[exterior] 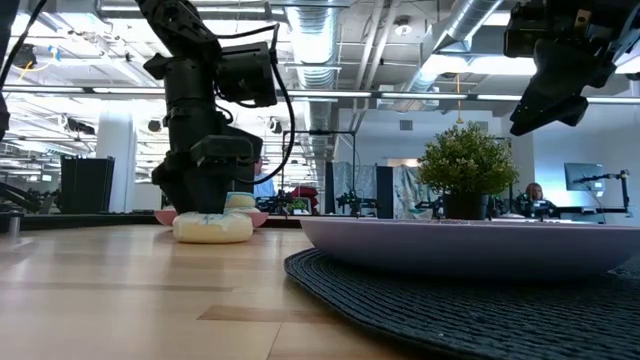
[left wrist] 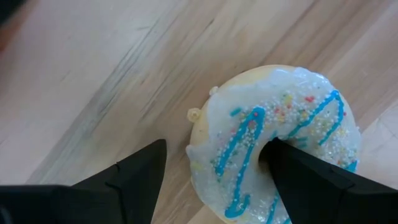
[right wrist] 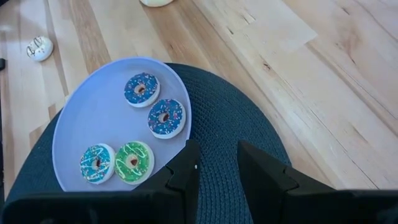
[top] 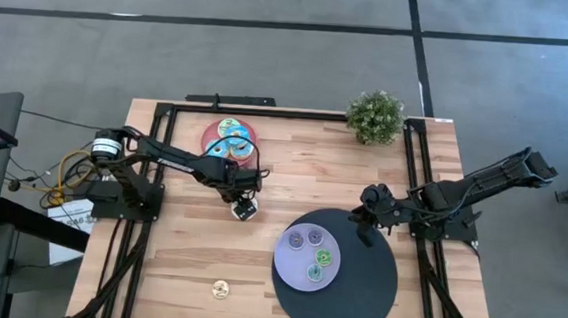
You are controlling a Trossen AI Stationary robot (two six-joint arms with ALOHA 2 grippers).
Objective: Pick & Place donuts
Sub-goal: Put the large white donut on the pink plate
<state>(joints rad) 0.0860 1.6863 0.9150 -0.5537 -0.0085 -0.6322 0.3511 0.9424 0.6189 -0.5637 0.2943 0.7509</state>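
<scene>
Left hand (left wrist: 211,168), fingers spread wide, is lowered over a cream-white donut (left wrist: 280,143) lying flat on the desk (top: 293,180): one finger (left wrist: 311,180) stands in the donut's hole, the other (left wrist: 134,177) just outside its rim, not clamped. Right hand (right wrist: 217,165), fingers narrowly parted and grasping nothing, hovers above the dark mat (right wrist: 249,124) beside the lavender plate (right wrist: 87,118) bearing four small donuts (right wrist: 166,118).

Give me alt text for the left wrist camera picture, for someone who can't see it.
A white-iced donut with blue drizzle and sprinkles lies on the wooden table, the left gripper straddling its rim: one dark finger in the hole, the other outside on the wood.
</scene>
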